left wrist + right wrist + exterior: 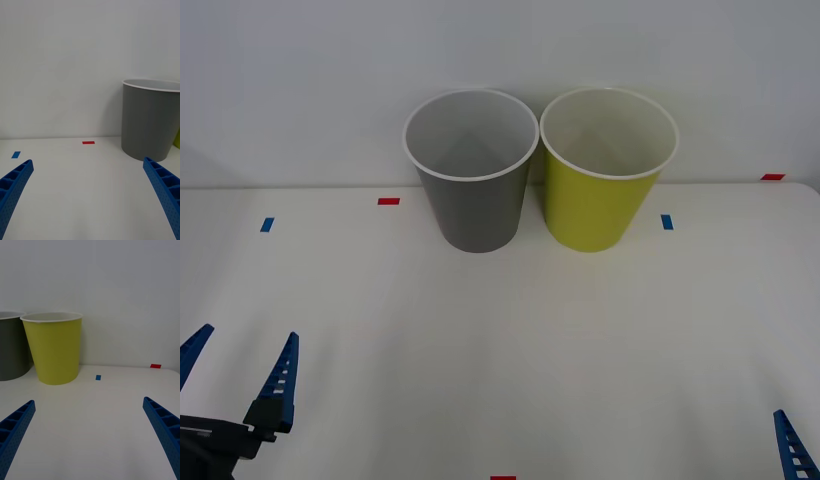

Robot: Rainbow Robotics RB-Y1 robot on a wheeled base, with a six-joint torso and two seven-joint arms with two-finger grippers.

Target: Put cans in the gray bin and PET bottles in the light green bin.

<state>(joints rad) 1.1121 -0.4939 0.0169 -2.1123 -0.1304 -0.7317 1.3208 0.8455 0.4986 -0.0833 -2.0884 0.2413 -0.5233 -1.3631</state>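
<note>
The gray bin (475, 215) and the light green bin (595, 210) stand upright side by side at the back of the white table, gray on the left, and what I see of both insides is bare. The cans and PET bottles are out of view. My left gripper (248, 335) hovers open and holding nothing over the near left corner, facing the gray bin (150, 123). My right gripper (89, 401) is open and holds nothing at the near right, and the light green bin (56, 352) stands well ahead of it. One of its fingers (792, 445) shows at the front view's corner.
Small tape marks lie on the table: red (388, 201) and blue (267, 224) at the left, blue (667, 221) and red (772, 177) at the right, red (502, 478) at the front edge. A plain wall rises right behind the bins.
</note>
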